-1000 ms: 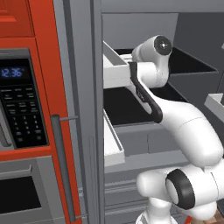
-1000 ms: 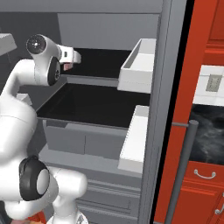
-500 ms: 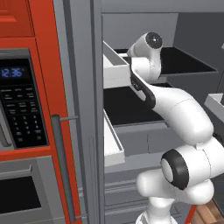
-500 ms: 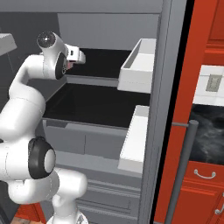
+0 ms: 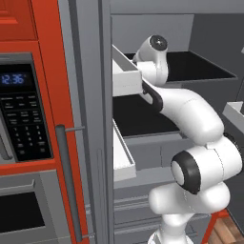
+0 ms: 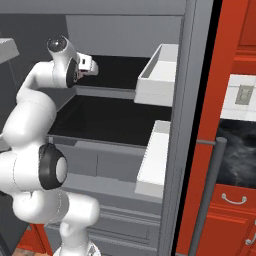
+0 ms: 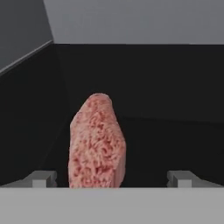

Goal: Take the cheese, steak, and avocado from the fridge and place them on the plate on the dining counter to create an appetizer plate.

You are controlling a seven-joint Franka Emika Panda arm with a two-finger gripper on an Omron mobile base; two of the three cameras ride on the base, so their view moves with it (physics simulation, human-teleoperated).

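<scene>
Gripper [image 7: 112,179] spread wide, holding nothing, inside the fridge [image 6: 125,37] at upper-shelf level. Steak [image 7: 97,142], pink and mottled, lies on the black shelf [image 7: 175,131] between the fingertips [image 7: 42,178]; contact probably none, hard to tell.

In the hand view, the pink-red mottled slab of raw steak [image 7: 97,142] on the black fridge shelf [image 7: 175,140] is cut off at its lower end by the bottom band, so where it meets the shelf cannot be seen. Of the robot's gripper [image 7: 111,179], just the two grey fingertips [image 7: 41,178] poke up, jaws wide apart. In the left base view, the upper white bin hides the gripper. The silver microwave with its blue clock display [image 5: 21,119] is cropped by the left edge.
</scene>
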